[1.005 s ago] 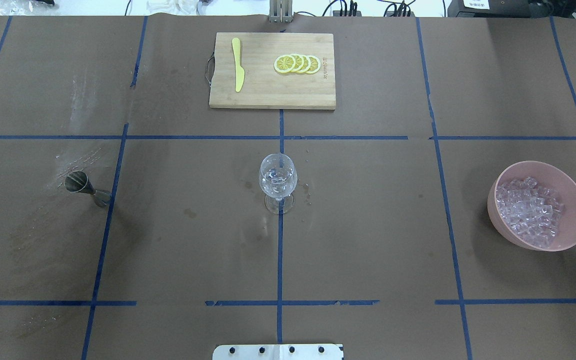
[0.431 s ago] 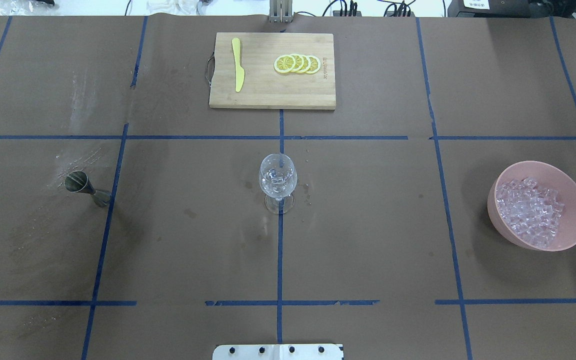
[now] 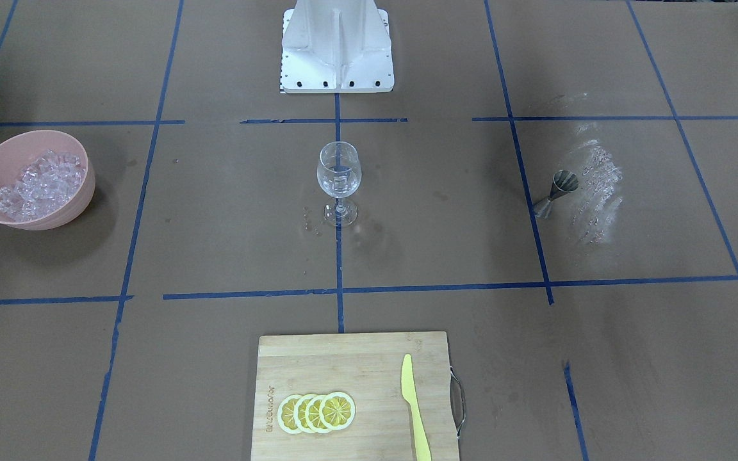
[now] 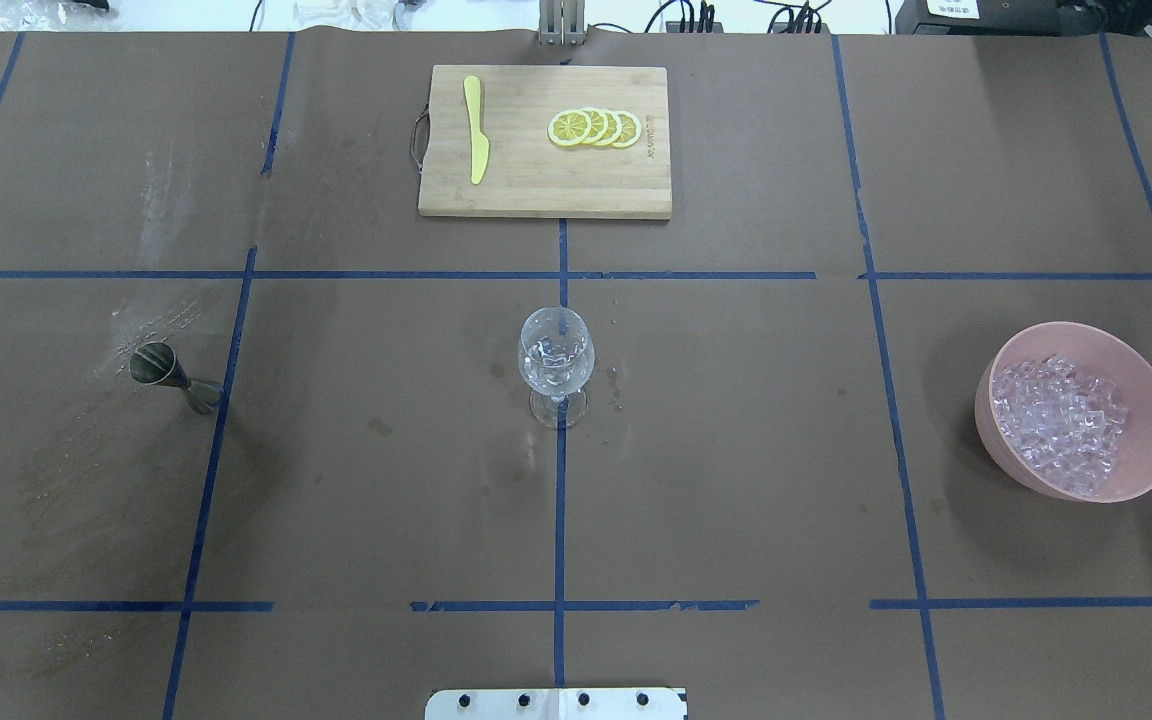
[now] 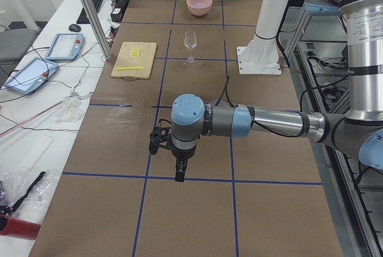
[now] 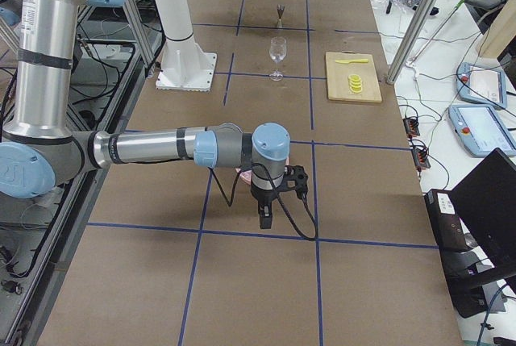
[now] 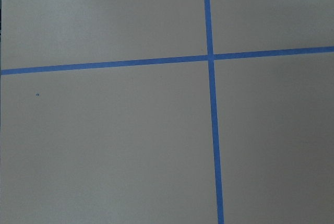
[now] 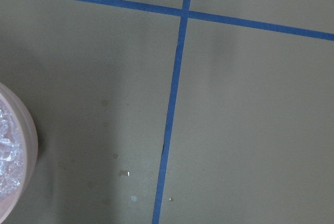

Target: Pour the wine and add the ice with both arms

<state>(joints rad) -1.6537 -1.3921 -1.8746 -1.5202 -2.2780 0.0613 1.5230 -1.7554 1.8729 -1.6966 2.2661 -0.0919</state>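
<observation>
A clear wine glass [image 4: 556, 360] stands upright at the table's middle. Wine is out of view. Ice fills a pink bowl [image 4: 986, 400] at the right side. My right gripper [image 6: 264, 218] hangs above the table next to that bowl, whose edge [image 8: 26, 145] shows in the right wrist view. My left gripper [image 5: 179, 173] hangs over bare table near a tape cross, far from the glass [image 5: 190, 40]. Whether either gripper is open or shut I cannot tell.
A steel jigger [image 4: 174, 375] stands at the left. A wooden cutting board [image 4: 536, 185] at the far side carries several lemon slices [image 4: 596, 128] and a yellow knife [image 4: 476, 130]. The robot's white base [image 3: 337, 45] sits at the near edge. Blue tape lines cross the brown cover.
</observation>
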